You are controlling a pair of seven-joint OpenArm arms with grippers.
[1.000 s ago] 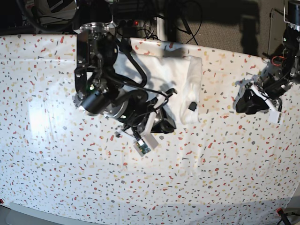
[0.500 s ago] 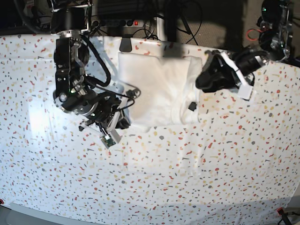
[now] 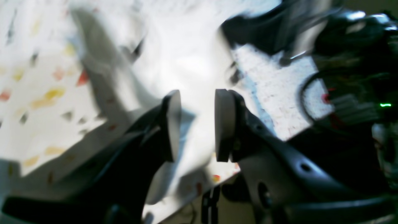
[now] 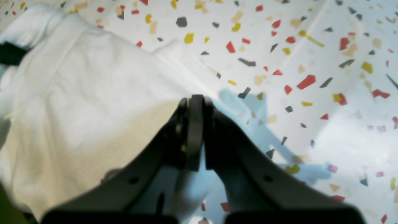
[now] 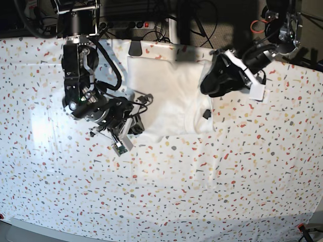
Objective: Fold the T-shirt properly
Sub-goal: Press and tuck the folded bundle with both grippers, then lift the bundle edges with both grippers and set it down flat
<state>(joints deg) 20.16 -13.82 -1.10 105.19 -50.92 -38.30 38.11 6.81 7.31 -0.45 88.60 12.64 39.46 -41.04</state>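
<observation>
The white T-shirt lies folded, plain side up, at the back middle of the speckled table, with its small black tag near the right edge. My left gripper hovers over the shirt's right edge. In the left wrist view it is open, with blurred white fabric beyond the pads. My right gripper is at the shirt's lower left edge. In the right wrist view it is shut, its tip at the edge of the shirt.
The speckled tablecloth covers the whole table. Cables and a power strip run behind the back edge. A small dark object sits at the shirt's back left corner.
The right arm has pulled off the shirt to its left edge. The left arm has swung in from the far right to the shirt's right edge. The shirt now lies uncovered.
</observation>
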